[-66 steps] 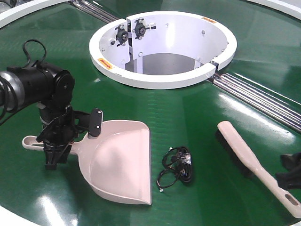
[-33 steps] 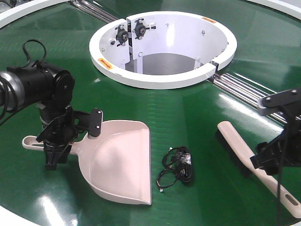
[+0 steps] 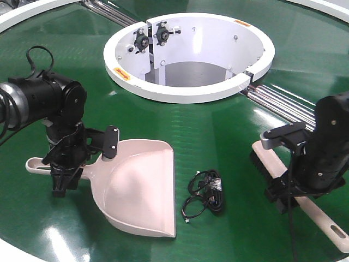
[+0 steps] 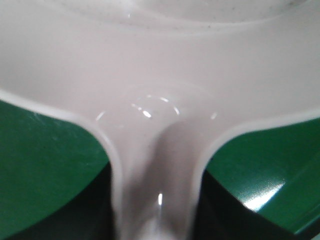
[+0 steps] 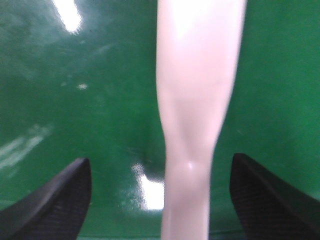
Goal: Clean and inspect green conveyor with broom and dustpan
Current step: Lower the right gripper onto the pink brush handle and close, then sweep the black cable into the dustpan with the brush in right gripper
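Observation:
The pale pink dustpan (image 3: 139, 191) lies on the green conveyor (image 3: 218, 131), mouth toward the right. My left gripper (image 3: 62, 177) is shut on its handle. In the left wrist view the handle (image 4: 157, 165) runs between dark fingers pressed to both its sides, gripper (image 4: 157, 212). The broom (image 3: 322, 218) lies at the right, bristles on the belt. My right gripper (image 3: 289, 194) hovers over the broom's middle, open. In the right wrist view the broom handle (image 5: 197, 75) passes between wide-apart fingers (image 5: 55, 200), untouched, gripper (image 5: 160, 200).
A black coiled cable bundle (image 3: 207, 194) lies between dustpan and broom. A large white ring opening (image 3: 191, 93) sits behind, with steel roller strips (image 3: 294, 109) running right from it. The conveyor's white rim (image 3: 32, 251) is close at the front left.
The right arm has come in from the right edge and now stands over the broom's handle, open. The left arm and the dustpan have not moved.

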